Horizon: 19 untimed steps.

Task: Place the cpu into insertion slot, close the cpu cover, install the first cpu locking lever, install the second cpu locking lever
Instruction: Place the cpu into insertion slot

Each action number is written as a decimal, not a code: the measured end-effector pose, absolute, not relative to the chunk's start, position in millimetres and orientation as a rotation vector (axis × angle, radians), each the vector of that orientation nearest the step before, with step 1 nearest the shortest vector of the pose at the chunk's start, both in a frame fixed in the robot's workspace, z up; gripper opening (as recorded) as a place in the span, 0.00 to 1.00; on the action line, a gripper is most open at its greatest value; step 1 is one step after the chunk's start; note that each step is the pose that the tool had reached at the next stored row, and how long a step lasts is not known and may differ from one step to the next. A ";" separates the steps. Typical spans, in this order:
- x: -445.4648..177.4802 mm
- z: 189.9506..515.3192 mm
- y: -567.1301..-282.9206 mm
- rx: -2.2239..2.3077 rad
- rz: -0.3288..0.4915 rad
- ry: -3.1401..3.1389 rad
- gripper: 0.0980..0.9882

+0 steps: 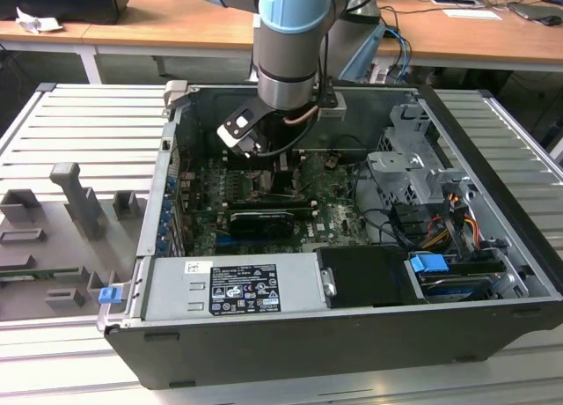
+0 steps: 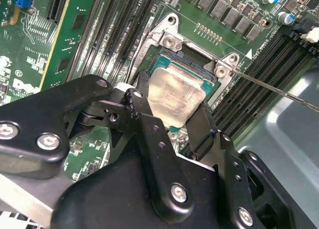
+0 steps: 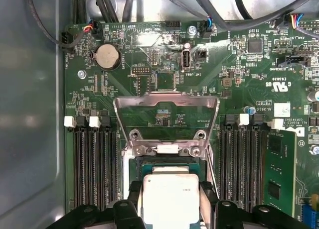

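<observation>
Over the insertion slot (image 3: 154, 165), jaws pinch the cpu (image 3: 170, 201); cpu cover (image 3: 167, 96) stands open.

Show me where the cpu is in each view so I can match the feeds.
Exterior view: the gripper holding it hangs over the green circuit board's middle.
First wrist view: the cpu sits between the gripper's fingers, over the insertion slot, beside the open cpu cover.
Second wrist view: same grip, over the slot.
Shared landmark: the green circuit board.

cpu (image 2: 175, 94) is clamped between gripper (image 2: 172, 103) fingers (image 2: 141, 107) and held over insertion slot (image 2: 172, 58); seating can't be confirmed.
</observation>
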State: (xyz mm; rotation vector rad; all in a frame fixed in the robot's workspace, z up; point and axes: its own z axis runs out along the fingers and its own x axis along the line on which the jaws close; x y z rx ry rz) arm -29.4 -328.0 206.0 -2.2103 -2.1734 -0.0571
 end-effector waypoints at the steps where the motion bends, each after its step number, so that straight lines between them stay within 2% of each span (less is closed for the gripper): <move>1: -29.9 205.2 -328.1 -2.212 -0.057 -2.172 0.50; 11: -29.9 200.8 -327.9 -2.212 -0.058 -2.171 0.50; 12: -29.9 200.8 -327.9 -2.212 -0.057 -2.171 0.51; 13: -29.9 200.8 -328.0 -2.213 -0.057 -2.171 0.58; 19: -29.1 200.5 -326.5 -2.212 -0.057 -2.171 0.58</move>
